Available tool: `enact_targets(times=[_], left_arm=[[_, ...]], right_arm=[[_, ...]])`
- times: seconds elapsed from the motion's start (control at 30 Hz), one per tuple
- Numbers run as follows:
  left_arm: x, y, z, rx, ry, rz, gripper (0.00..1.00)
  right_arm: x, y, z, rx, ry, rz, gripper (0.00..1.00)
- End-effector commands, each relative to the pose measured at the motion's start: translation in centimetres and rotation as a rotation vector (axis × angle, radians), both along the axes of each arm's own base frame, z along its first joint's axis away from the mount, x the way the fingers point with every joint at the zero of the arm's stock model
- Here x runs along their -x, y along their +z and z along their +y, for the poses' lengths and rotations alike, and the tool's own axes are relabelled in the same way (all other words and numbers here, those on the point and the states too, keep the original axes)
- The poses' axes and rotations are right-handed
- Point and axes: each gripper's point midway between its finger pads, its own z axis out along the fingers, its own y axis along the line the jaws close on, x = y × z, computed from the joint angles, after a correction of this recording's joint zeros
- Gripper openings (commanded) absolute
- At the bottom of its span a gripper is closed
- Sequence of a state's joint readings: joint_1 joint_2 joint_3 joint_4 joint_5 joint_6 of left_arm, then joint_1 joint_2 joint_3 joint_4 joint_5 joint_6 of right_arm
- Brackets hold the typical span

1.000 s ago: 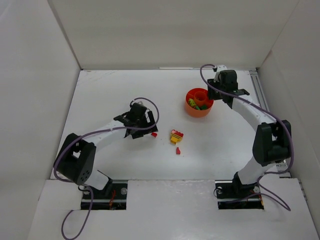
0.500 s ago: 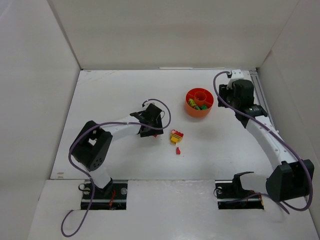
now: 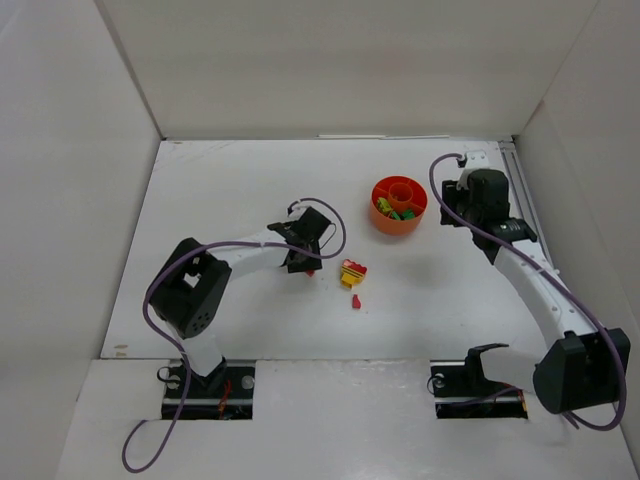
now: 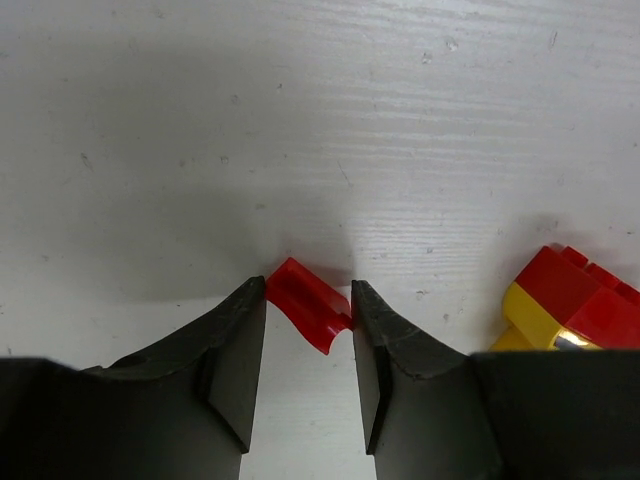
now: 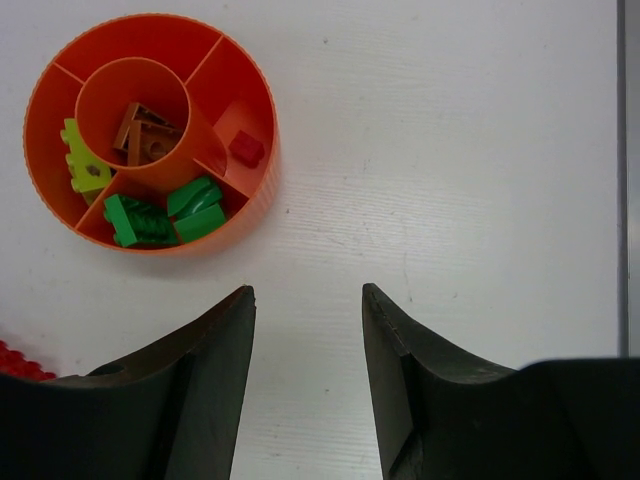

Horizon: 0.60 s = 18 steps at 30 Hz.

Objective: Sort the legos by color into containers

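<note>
Left wrist view: small red plastic brick (image 4: 308,303), near end visible between the dark fingers (image 4: 235,370). Red-and-yellow stacked brick cluster (image 4: 565,300) cut by right edge. Right wrist view: red studded piece (image 5: 18,362) cut by left edge; type unclear.

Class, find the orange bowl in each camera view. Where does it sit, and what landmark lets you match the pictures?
Top external: bowl right of centre, on the far half of the table.
Left wrist: not in it; only the left gripper closed on a red brick.
Right wrist: bowl at upper left.
Landmark: the green bricks in one compartment, visible in both views that show the bowl.
</note>
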State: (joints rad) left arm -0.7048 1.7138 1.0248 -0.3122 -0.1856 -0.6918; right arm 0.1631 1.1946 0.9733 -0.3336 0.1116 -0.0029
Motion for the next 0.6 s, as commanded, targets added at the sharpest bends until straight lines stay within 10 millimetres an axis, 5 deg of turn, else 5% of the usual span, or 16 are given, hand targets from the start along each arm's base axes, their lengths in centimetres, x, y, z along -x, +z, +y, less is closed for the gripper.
enact_targets(times=[0.0,0.23,0.37,0.57], left_arm=[[0.8,0.3,0.1,-0.043,-0.006,0.023,0.19],[-2.2,7.4,-3.7,0.059,-0.09,-0.128,0.18],[-5.1,14.7,-8.4,0.17,-0.222,-0.286,0.18],[-9.4,21.4,-14.5,0.282,-0.387,-0.446,0.19]], right_arm=[[0.4,1.2,-0.7,-0.002,-0.035,-0.039,0.52],[1.5,1.6,-2.6,0.002,-0.125,-0.061,0.52],[3.0,1.6,-5.0,-0.059,-0.277,-0.085,0.54],[5.9,0.4,-7.9,-0.123,-0.471,-0.114,0.56]])
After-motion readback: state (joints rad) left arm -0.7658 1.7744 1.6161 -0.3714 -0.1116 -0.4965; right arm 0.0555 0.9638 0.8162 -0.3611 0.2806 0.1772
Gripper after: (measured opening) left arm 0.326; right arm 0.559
